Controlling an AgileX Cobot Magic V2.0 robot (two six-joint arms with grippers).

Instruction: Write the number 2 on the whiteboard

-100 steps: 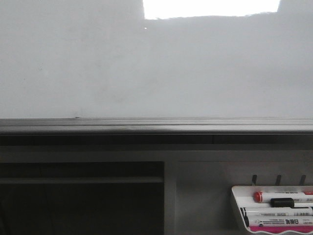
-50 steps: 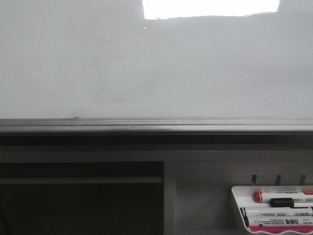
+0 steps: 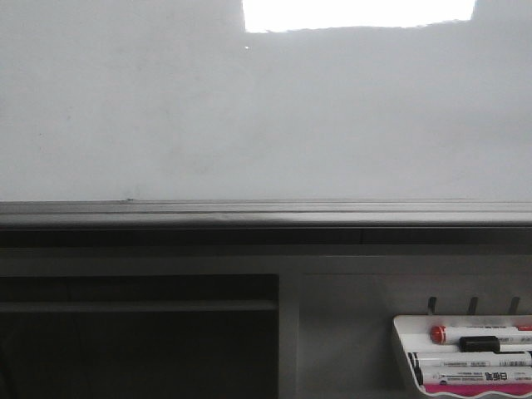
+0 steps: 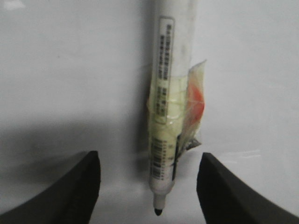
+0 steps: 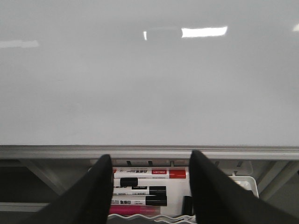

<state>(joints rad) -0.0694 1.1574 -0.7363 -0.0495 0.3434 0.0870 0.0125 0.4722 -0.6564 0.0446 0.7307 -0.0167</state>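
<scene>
The whiteboard [image 3: 249, 116] fills the upper half of the front view, a large, flat, glossy white-grey surface with nothing written on it that can be seen. A bright rectangle of reflected light [image 3: 359, 14] sits at its top edge, and a ridged grey metal rail [image 3: 266, 212] runs along its bottom edge.

In the left wrist view, the left gripper [image 4: 148, 186] shows two dark, smooth, curved fingers [image 4: 74, 191] spread wide apart. A marker [image 4: 168, 102] stands between them without touching either: a white cylindrical barrel with a printed label, its small black tip [image 4: 158, 211] pointing toward the fingers' end of the view. Crinkled clear tape with a patch of orange [image 4: 189, 109] is wrapped around its middle. What holds the marker cannot be told. The pale board lies behind it; whether the tip touches the board cannot be told.

In the right wrist view, the right gripper [image 5: 150, 191] also has its two dark fingers set wide apart, with nothing between them. Beyond them, just below the board's rail, a small white plastic tray [image 5: 243, 184] holds several markers lying on their sides: one with a red cap [image 5: 161, 173], others with black caps [image 5: 135, 190], and a pink item [image 5: 131, 211] at the near rim. The front view shows this tray [image 3: 402, 349] at the lower right.
</scene>
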